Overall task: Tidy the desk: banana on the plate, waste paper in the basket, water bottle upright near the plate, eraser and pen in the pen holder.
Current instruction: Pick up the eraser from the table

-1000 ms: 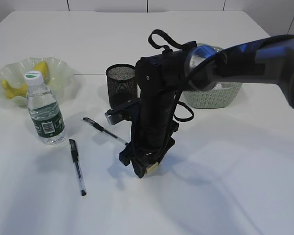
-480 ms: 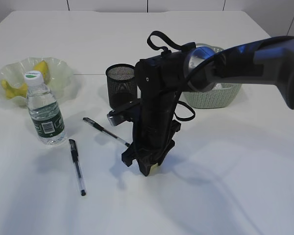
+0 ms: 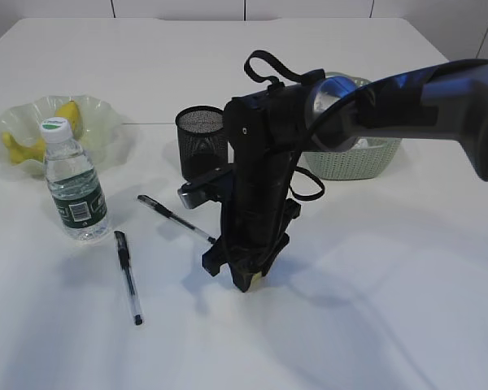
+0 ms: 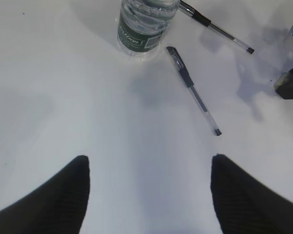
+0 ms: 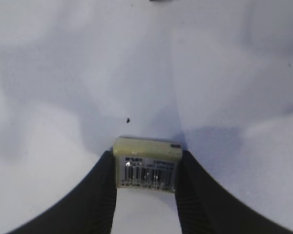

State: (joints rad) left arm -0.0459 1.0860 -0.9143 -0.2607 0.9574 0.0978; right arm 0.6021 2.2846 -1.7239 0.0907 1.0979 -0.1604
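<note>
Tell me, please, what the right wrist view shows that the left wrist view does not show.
Only the right wrist view shows the eraser, pinched between the right gripper fingers, its barcode label facing the camera. Only the left wrist view shows the water bottle standing upright, two pens lying on the table, and the open left gripper, holding nothing. Both views share the white desk.

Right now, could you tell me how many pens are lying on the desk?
2: one black-capped clear pen below the clear plastic water bottle, the other angled toward the right arm. None appear hidden.
</note>
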